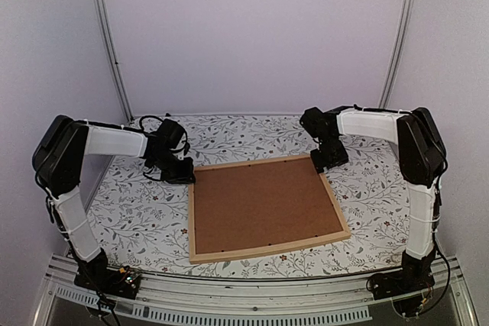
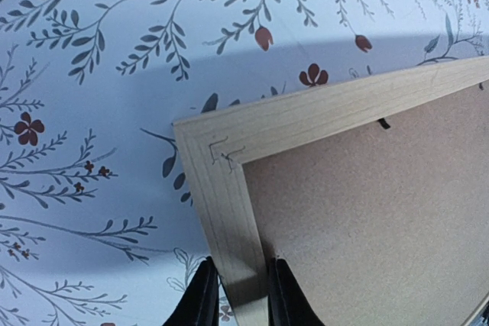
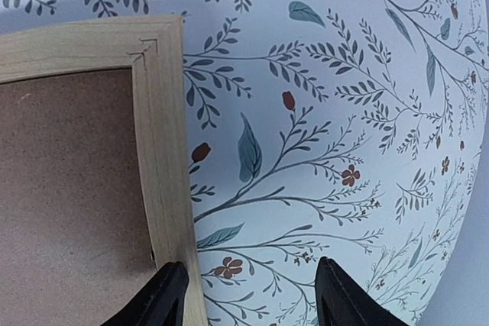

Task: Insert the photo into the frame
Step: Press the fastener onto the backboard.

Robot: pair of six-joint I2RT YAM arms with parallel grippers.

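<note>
Inside left hand, frame side bar

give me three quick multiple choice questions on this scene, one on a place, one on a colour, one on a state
1. Where is the left pincer? A. straddling a bar of the light-wood rectangular frame, near its far-left corner B. at its near-right corner C. off the table
2. What colour is the flat board filling the frame? A. white B. brown C. black
3. How is the right pincer? A. shut on the board B. holding a print C. open
Answers: 1 A, it sits astride the bar by that corner; 2 B, plain brown in every view; 3 C, its jaws stand wide apart.
</note>
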